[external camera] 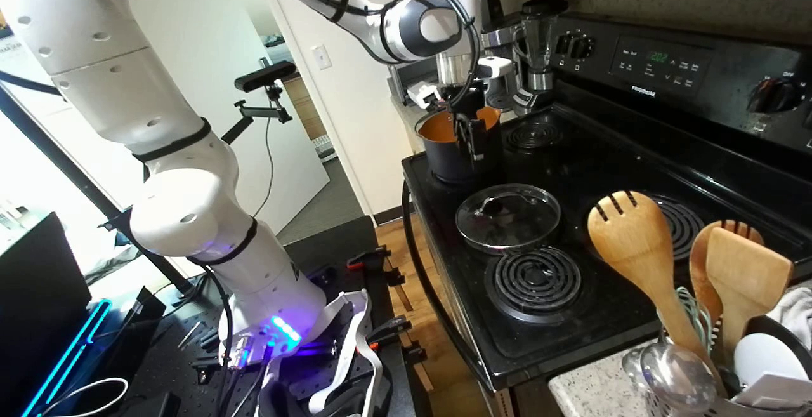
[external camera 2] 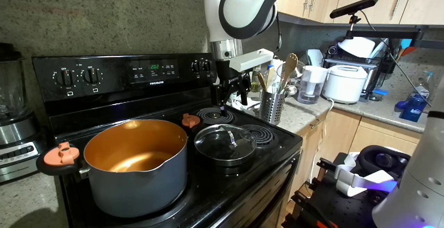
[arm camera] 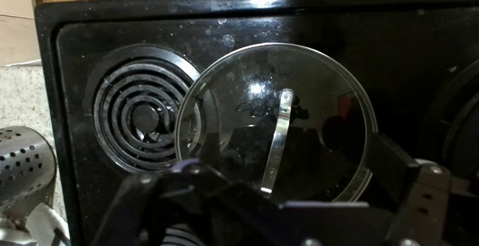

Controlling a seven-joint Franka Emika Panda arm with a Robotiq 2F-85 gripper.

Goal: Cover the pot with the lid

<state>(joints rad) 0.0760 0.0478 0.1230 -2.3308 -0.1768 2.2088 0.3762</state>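
While one pot (external camera 2: 135, 183) stands uncovered, one lid (arm camera: 243, 126) lies beside it

In an exterior view, the pot sits just above centre, three wooden utensils (external camera: 628, 236) lower right. In an exterior view, one gripper (external camera 2: 233, 106) hangs mid-frame, its jaws spread and empty. In the wrist view, the lid lies mid-frame, one coil burner (arm camera: 145, 118) left of it.

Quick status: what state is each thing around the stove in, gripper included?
Pot: upright on the stove, uncovered.
Glass lid: flat on the stove, handle up.
Gripper: open, holding nothing.
Coil burner beside the lid: no visible glow.
Stove display: lit green.
Stove knobs: settings unreadable.
Utensil holder: upright, not empty.
Blender: upright, assembled.
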